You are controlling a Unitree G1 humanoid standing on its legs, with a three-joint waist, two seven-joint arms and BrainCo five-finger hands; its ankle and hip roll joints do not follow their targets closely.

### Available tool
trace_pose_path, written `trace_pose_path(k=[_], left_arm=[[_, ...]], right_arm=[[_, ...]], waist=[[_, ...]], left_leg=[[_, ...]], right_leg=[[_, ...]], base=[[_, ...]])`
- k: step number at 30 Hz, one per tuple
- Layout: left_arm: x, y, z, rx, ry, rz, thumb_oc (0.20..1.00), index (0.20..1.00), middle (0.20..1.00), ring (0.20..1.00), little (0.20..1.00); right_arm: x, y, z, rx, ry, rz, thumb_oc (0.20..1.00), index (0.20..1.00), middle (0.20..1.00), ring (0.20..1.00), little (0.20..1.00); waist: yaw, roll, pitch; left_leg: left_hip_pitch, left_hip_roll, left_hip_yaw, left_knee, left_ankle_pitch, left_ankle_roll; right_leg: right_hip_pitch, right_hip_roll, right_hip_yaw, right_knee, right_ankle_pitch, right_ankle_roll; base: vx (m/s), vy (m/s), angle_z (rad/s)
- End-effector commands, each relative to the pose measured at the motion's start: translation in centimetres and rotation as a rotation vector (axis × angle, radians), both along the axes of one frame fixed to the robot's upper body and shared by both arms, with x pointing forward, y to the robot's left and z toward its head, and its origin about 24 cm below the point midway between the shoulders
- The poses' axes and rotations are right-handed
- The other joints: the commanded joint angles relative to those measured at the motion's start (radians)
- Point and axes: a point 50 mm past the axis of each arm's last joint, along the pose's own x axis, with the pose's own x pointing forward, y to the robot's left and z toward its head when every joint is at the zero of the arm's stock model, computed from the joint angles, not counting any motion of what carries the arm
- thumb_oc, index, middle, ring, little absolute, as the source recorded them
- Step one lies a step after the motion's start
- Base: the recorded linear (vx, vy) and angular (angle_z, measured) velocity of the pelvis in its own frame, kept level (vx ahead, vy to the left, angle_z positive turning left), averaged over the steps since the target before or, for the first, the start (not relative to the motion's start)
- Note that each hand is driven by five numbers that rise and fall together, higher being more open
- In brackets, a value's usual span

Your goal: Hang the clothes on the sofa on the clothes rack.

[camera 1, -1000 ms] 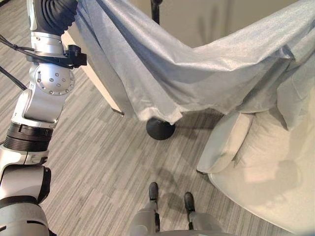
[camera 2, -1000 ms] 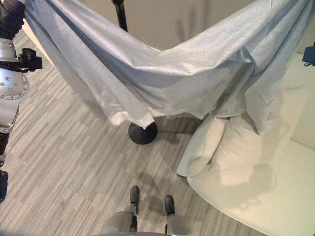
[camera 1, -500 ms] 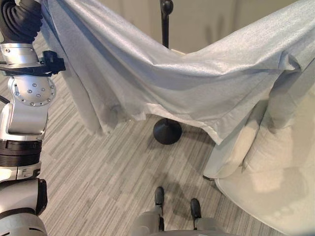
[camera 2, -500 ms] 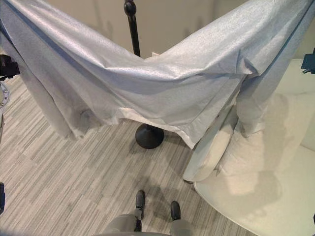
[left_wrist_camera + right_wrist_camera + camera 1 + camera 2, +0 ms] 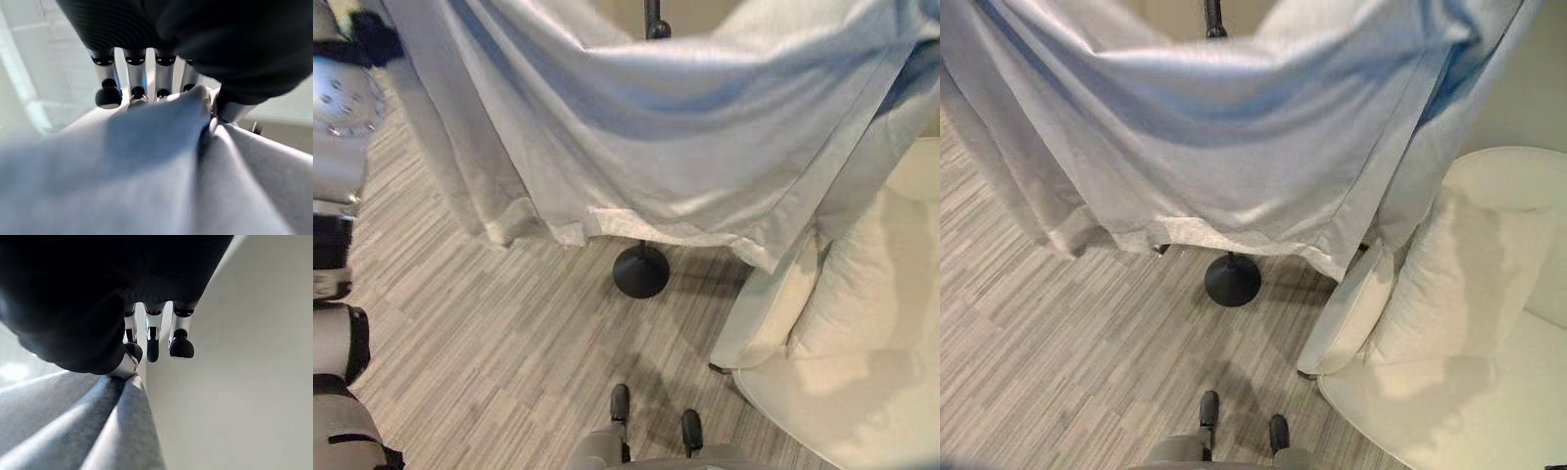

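A large pale grey-blue cloth (image 5: pixel 646 127) hangs spread wide in front of me, sagging in the middle, its hem a little above the floor. My left hand (image 5: pixel 146 83) has its fingers and thumb curled on one top corner of the cloth (image 5: pixel 146 171). My right hand (image 5: pixel 146 333) pinches the other corner of the cloth (image 5: pixel 98 431) between thumb and fingers. The black pole of the clothes rack (image 5: pixel 654 18) rises behind the cloth, and its round black base (image 5: pixel 641 271) stands on the floor below the hem.
A cream sofa (image 5: pixel 1469 392) with a cushion (image 5: pixel 1440 284) stands at the right, close to the rack's base. Grey striped carpet (image 5: pixel 489 333) covers the floor to the left and in front. A beige wall is behind.
The cloth has been raised higher and spread flatter, now covering most of the rack's pole. The camera has shifted, and the left arm has slid out to the view's left edge.
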Motion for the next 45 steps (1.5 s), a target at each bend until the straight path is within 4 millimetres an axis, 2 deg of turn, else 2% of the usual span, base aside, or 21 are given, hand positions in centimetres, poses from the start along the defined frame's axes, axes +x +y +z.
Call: trace_pose_path(k=[1,5,6,9,11,12,15,19,23,27,32,33,36,37,38,39,40,41,42,44,45], left_arm=[[-1.1,1.5,3.1,-0.036,-0.061,0.053,0.200,0.200,0.200,0.200,0.200],[-0.9,2.1,5.9,-0.079,-0.061,0.092,0.200,0.200,0.200,0.200,0.200],[-0.6,2.3,6.1,-0.093,-0.045,0.108,0.200,0.200,0.200,0.200,0.200],[-0.3,1.6,7.9,-0.100,-0.034,0.114,0.200,0.200,0.200,0.200,0.200],[0.9,-0.3,9.0,-0.084,0.008,0.086,0.200,0.200,0.200,0.200,0.200],[0.9,-1.1,10.0,-0.062,0.012,0.092,0.200,0.200,0.200,0.200,0.200],[1.3,-2.5,11.4,-0.060,0.041,0.098,0.200,0.200,0.200,0.200,0.200],[1.4,-2.3,12.4,-0.043,0.109,0.227,0.200,0.200,0.200,0.200,0.200],[2.6,-1.6,11.4,-0.047,0.185,0.288,0.200,0.200,0.200,0.200,0.200],[2.7,0.0,10.4,-0.113,0.178,0.278,0.200,0.200,0.200,0.200,0.200],[2.7,0.4,9.9,-0.133,0.164,0.247,0.200,0.200,0.200,0.200,0.200],[2.6,0.8,9.8,-0.144,0.165,0.241,0.200,0.200,0.200,0.200,0.200],[2.1,2.4,8.9,-0.187,0.146,0.219,0.200,0.200,0.200,0.200,0.200],[1.9,2.5,8.9,-0.186,0.138,0.213,0.200,0.200,0.200,0.200,0.200],[1.6,2.5,9.0,-0.186,0.119,0.198,0.200,0.200,0.200,0.200,0.200],[1.3,2.5,9.1,-0.187,0.093,0.182,0.200,0.200,0.200,0.200,0.200],[0.8,2.8,8.9,-0.187,0.063,0.164,0.200,0.200,0.200,0.200,0.200],[0.8,2.8,8.9,-0.185,0.063,0.164,0.200,0.200,0.200,0.200,0.200],[0.2,3.2,8.8,-0.171,0.044,0.175,0.200,0.200,0.200,0.200,0.200],[-0.2,2.9,8.5,-0.127,0.019,0.173,0.200,0.200,0.200,0.200,0.200],[-0.2,2.6,8.2,-0.111,0.007,0.162,0.200,0.200,0.200,0.200,0.200]], right_arm=[[-0.9,-0.3,2.6,0.078,-0.088,-0.030,0.200,0.200,0.200,0.200,0.200],[-0.1,-0.4,5.6,0.126,-0.090,-0.135,0.200,0.200,0.200,0.200,0.200],[0.5,-0.7,5.7,0.141,-0.066,-0.172,0.200,0.200,0.200,0.200,0.200],[1.3,-1.1,7.0,0.172,-0.027,-0.264,0.200,0.200,0.200,0.200,0.200],[2.6,-1.3,7.5,0.227,0.038,-0.348,0.200,0.200,0.200,0.200,0.200],[2.8,-1.9,7.7,0.260,0.057,-0.384,0.200,0.200,0.200,0.200,0.200],[3.6,-2.0,7.8,0.334,0.094,-0.408,0.200,0.200,0.200,0.200,0.200],[4.8,-2.6,7.0,0.384,0.175,-0.470,0.200,0.200,0.200,0.200,0.200],[6.6,-3.0,5.2,0.407,0.260,-0.482,0.200,0.200,0.200,0.200,0.200],[6.7,-2.9,4.9,0.394,0.241,-0.435,0.200,0.200,0.200,0.200,0.200],[6.4,-2.2,5.1,0.353,0.213,-0.367,0.200,0.200,0.200,0.200,0.200],[6.1,-1.6,5.5,0.331,0.197,-0.338,0.200,0.200,0.200,0.200,0.200],[4.1,-1.8,6.5,0.269,0.128,-0.307,0.200,0.200,0.200,0.200,0.200],[3.7,-1.4,6.7,0.248,0.109,-0.291,0.200,0.200,0.200,0.200,0.200],[3.5,-0.8,6.8,0.223,0.093,-0.266,0.200,0.200,0.200,0.200,0.200],[3.3,-0.8,6.6,0.209,0.082,-0.252,0.200,0.200,0.200,0.200,0.200],[2.1,-2.0,6.2,0.195,0.066,-0.256,0.200,0.200,0.200,0.200,0.200],[2.1,-2.1,6.1,0.196,0.067,-0.257,0.200,0.200,0.200,0.200,0.200],[1.3,-2.1,6.2,0.183,0.042,-0.236,0.200,0.200,0.200,0.200,0.200],[0.9,-1.5,5.2,0.122,0.040,-0.194,0.200,0.200,0.200,0.200,0.200],[0.8,-1.7,4.6,0.107,0.052,-0.198,0.200,0.200,0.200,0.200,0.200]], waist=[[0.018,-0.018,-0.084],[0.012,-0.003,-0.084],[0.009,-0.001,-0.085],[0.008,0.007,-0.067],[0.007,0.016,-0.040],[0.007,0.018,-0.029],[0.005,0.027,0.007],[0.001,0.038,0.042],[-0.003,0.051,0.080],[-0.012,0.054,0.099],[-0.015,0.053,0.097],[-0.016,0.052,0.096],[-0.037,0.043,0.101],[-0.038,0.031,0.113],[-0.039,0.016,0.132],[-0.036,0.002,0.140],[-0.043,-0.002,0.128],[-0.043,-0.003,0.128],[-0.031,-0.006,0.120],[-0.015,0.003,0.097],[-0.027,0.013,0.084]], left_leg=[[0.134,0.002,0.075,0.001,-0.158,-0.061],[0.118,0.005,0.075,0.001,-0.153,-0.064],[0.117,0.005,0.076,0.001,-0.152,-0.065],[0.099,0.007,0.075,0.001,-0.142,-0.067],[0.068,0.006,0.073,0.001,-0.127,-0.070],[0.050,0.008,0.070,0.001,-0.118,-0.072],[0.000,0.007,0.061,0.001,-0.095,-0.075],[-0.079,0.005,0.052,0.001,-0.062,-0.080],[-0.132,0.001,0.045,0.001,-0.048,-0.081],[-0.163,-0.005,0.041,0.001,-0.040,-0.081],[-0.153,-0.005,0.044,0.001,-0.045,-0.078],[-0.146,-0.005,0.047,0.001,-0.051,-0.077],[-0.085,0.000,0.067,0.011,-0.084,-0.070],[-0.097,0.002,0.079,0.078,-0.093,-0.069],[-0.131,0.005,0.074,0.186,-0.141,-0.073],[-0.164,0.014,0.060,0.235,-0.140,-0.083],[-0.179,0.082,0.042,0.208,-0.117,-0.095],[-0.179,0.081,0.042,0.202,-0.108,-0.095],[-0.196,0.100,0.018,0.173,-0.078,-0.101],[-0.174,0.109,-0.094,0.099,-0.068,-0.112],[-0.160,0.110,-0.106,0.081,-0.069,-0.117]], right_leg=[[0.018,-0.009,0.019,0.003,0.017,0.081],[0.002,-0.008,0.021,0.003,0.021,0.086],[0.001,-0.008,0.023,0.003,0.023,0.086],[-0.020,-0.006,0.024,0.003,0.031,0.087],[-0.055,-0.003,0.031,0.003,0.046,0.088],[-0.072,-0.001,0.032,0.003,0.053,0.087],[-0.124,0.005,0.043,0.003,0.076,0.088],[-0.201,0.015,0.061,0.003,0.106,0.086],[-0.255,0.025,0.072,0.003,0.115,0.084],[-0.284,0.026,0.080,0.003,0.121,0.090],[-0.279,0.027,0.091,0.003,0.123,0.091],[-0.276,0.028,0.095,0.003,0.120,0.091],[-0.233,0.030,0.131,0.003,0.089,0.082],[-0.223,0.020,0.127,0.010,0.090,0.074],[-0.207,0.013,0.126,0.018,0.081,0.068],[-0.204,0.006,0.129,0.025,0.078,0.065],[-0.178,-0.012,0.126,0.011,0.064,0.080],[-0.181,-0.012,0.126,0.010,0.069,0.079],[-0.165,-0.026,0.120,0.005,0.062,0.082],[-0.147,-0.054,0.125,0.003,0.038,0.093],[-0.148,-0.070,0.128,0.003,0.048,0.104]], base=[[0.06,-0.005,0.04],[0.03,-0.015,0.02],[0.01,-0.021,-0.04],[-0.03,-0.012,-0.03],[-0.10,-0.026,0.01],[-0.11,-0.036,0.00],[-0.09,-0.021,0.00],[-0.10,-0.001,-0.10],[-0.09,0.027,-0.06],[-0.03,0.026,-0.01],[0.00,0.015,-0.10],[0.00,0.017,-0.30],[0.02,0.003,0.42],[0.00,-0.012,0.25],[-0.04,-0.014,-0.09],[0.09,0.136,-0.11],[0.08,0.130,0.01],[0.17,0.222,0.15],[0.15,0.170,0.13],[0.24,0.290,-0.19],[0.22,0.394,-0.68]])
